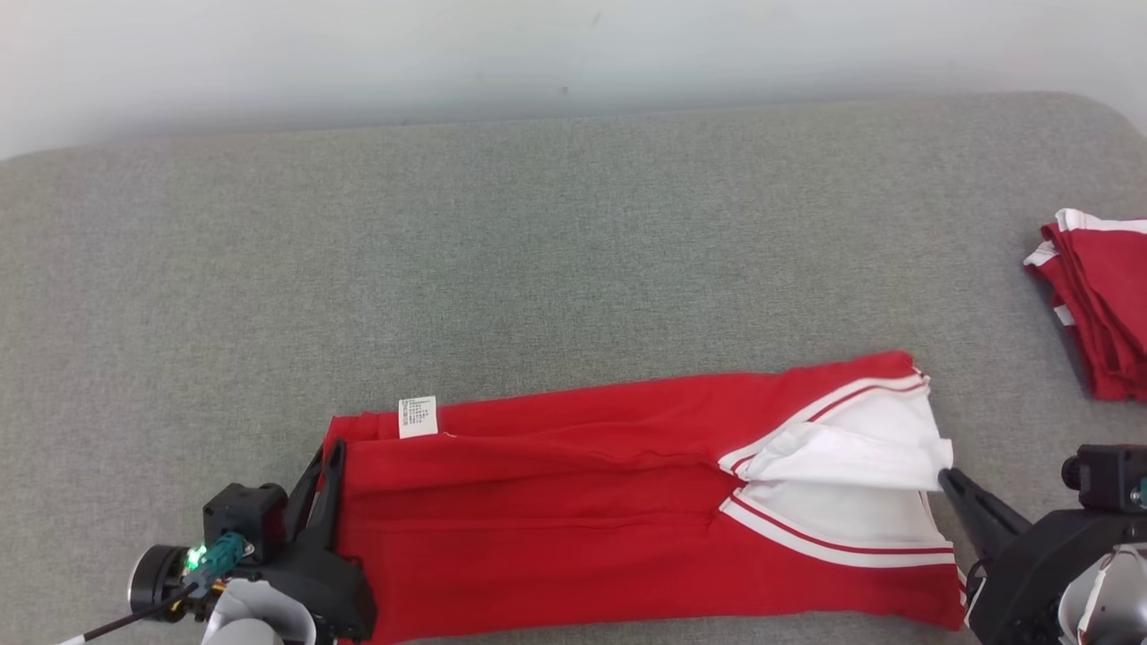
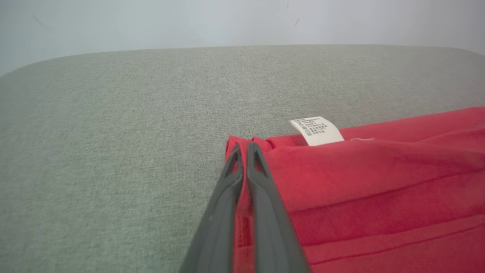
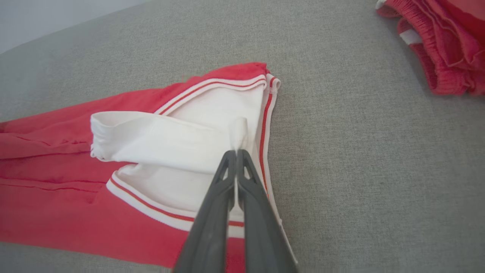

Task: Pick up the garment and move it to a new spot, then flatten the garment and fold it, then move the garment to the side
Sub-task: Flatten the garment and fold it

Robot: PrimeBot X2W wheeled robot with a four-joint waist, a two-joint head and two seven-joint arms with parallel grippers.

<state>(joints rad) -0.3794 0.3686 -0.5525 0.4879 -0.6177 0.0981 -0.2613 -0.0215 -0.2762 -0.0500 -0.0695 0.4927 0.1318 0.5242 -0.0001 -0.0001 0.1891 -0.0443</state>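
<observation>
Left gripper (image 1: 328, 452), at the near left of the head view, has its two dark fingers pressed together on the left end of the garment (image 1: 582, 511), a red piece with white, red-striped panels at its right end. The garment lies lengthwise along the near edge of the grey cushion (image 1: 538, 224), with a white care label (image 1: 418, 417) at its far left corner. At the near right, the right gripper (image 1: 946, 476) is closed on the tip of a white flap (image 1: 842, 457) at the garment's right end. A folded red pile (image 1: 1098, 305) sits well apart at the far right.

From the left wrist, the left gripper (image 2: 242, 148) is clamped, with red cloth of the garment (image 2: 379, 182) pinched between its fingers. The care label (image 2: 317, 131) stands just right of the tips.

From the right wrist, the right gripper (image 3: 237, 152) is clamped too, nipping a small peak of the white flap (image 3: 151, 138), which is doubled back over the garment (image 3: 57, 204). The folded red pile (image 3: 443, 41) lies at the far right.
</observation>
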